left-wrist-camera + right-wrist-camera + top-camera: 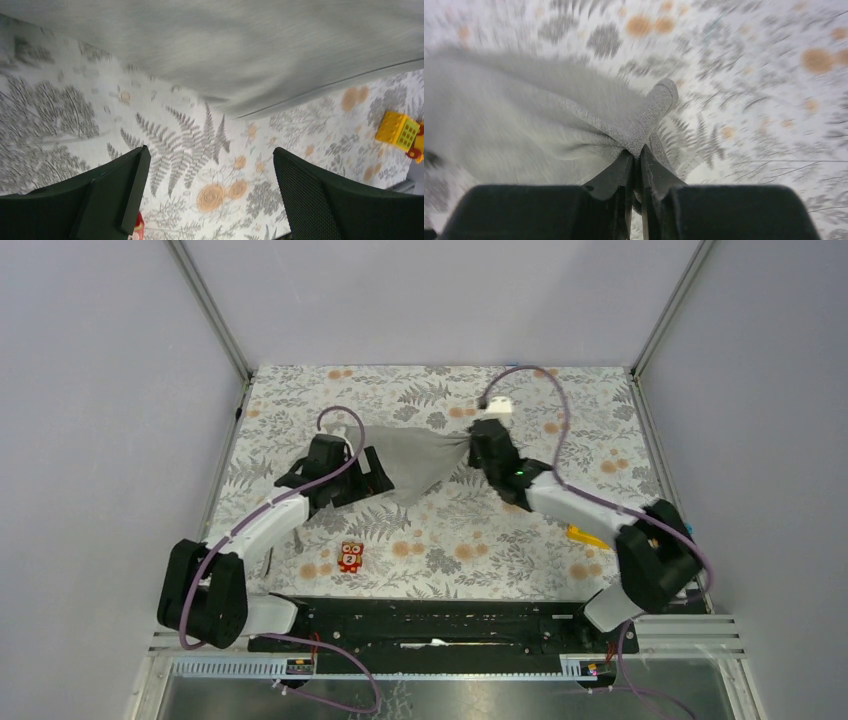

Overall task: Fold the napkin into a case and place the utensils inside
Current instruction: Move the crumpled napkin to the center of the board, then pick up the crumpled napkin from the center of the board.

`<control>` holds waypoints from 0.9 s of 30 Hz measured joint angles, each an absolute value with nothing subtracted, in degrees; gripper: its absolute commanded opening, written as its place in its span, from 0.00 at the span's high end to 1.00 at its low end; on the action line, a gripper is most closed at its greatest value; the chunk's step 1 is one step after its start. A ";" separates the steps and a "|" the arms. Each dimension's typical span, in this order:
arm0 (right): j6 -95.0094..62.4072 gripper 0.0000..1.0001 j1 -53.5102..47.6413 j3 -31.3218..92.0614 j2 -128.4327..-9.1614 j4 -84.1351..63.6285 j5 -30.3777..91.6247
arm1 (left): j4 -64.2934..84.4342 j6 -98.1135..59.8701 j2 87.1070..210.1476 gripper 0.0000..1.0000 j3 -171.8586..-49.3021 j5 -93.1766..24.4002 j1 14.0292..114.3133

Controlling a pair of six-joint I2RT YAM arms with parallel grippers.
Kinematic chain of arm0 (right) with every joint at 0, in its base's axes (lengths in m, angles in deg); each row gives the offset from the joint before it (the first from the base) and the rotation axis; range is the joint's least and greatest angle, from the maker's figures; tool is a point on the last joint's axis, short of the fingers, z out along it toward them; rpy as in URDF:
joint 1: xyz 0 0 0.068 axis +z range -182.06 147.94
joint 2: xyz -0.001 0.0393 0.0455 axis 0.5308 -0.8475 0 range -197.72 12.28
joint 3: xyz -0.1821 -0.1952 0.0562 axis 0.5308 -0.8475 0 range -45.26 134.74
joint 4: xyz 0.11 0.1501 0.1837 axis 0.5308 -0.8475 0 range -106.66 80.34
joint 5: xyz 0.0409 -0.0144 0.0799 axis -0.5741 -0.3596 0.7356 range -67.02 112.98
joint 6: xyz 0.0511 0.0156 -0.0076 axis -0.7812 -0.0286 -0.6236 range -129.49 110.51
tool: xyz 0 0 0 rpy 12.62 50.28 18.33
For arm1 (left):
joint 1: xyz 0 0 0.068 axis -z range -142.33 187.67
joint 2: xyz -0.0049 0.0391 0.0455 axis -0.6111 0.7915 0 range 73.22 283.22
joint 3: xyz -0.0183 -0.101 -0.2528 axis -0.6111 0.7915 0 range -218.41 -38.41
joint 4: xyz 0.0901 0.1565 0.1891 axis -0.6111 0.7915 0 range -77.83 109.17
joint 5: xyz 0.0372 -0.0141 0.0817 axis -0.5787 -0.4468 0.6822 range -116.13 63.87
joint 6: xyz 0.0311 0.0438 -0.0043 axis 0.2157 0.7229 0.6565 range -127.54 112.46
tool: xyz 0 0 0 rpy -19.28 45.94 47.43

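The napkin (418, 460) is a plain grey cloth, pulled up off the floral table cover into a loose triangle between the two arms. My right gripper (472, 450) is shut on its right corner, and in the right wrist view the cloth (534, 125) bunches into the closed jaws of that gripper (638, 156). My left gripper (376, 478) sits at the napkin's left side, open. In the left wrist view its fingers (117, 190) stand wide apart over bare table cover, with the napkin (250, 45) ahead of them, untouched. No case shape shows. The utensils are on the table cover beside the left arm.
A small red toy figure (350, 557) stands near the front middle of the table cover. It also shows in the left wrist view as a red toy (138, 227) by the left finger. A yellow studded block (588, 536) lies beside the right arm, also seen as a yellow block (397, 130). Metal frame posts line both sides.
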State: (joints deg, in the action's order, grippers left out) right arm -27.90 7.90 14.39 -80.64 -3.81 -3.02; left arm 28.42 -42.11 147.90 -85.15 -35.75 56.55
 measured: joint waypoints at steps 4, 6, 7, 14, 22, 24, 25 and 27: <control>-27.90 0.87 1.81 9.56 -69.76 0.30 -3.32 | 27.83 -44.29 148.40 0.05 -81.33 -37.85 57.57; -27.92 1.00 -1.23 8.27 -67.85 1.48 -3.32 | 26.96 -44.86 149.14 0.05 -81.15 -37.83 59.32; -27.94 1.00 -2.57 7.71 -67.68 1.89 -3.30 | 26.28 -44.88 149.93 0.06 -81.37 -37.26 61.00; -29.85 1.00 -4.49 4.47 -70.26 2.35 0.24 | 24.36 -43.44 159.81 0.09 -86.81 -26.68 77.77; -30.31 1.00 -5.04 3.38 -70.35 4.49 1.70 | 19.33 -43.38 169.10 0.01 -89.37 -12.17 86.05; -30.33 1.00 -5.21 2.77 -70.32 5.02 1.75 | 18.20 -44.86 170.43 0.01 -90.20 -9.24 86.18; -30.33 1.00 -5.25 2.48 -70.32 5.22 1.81 | 17.93 -45.67 170.78 0.01 -90.49 -8.13 86.14; -30.33 1.00 -5.34 1.89 -70.32 5.67 2.25 | 17.61 -47.51 171.59 0.01 -91.18 -5.75 86.05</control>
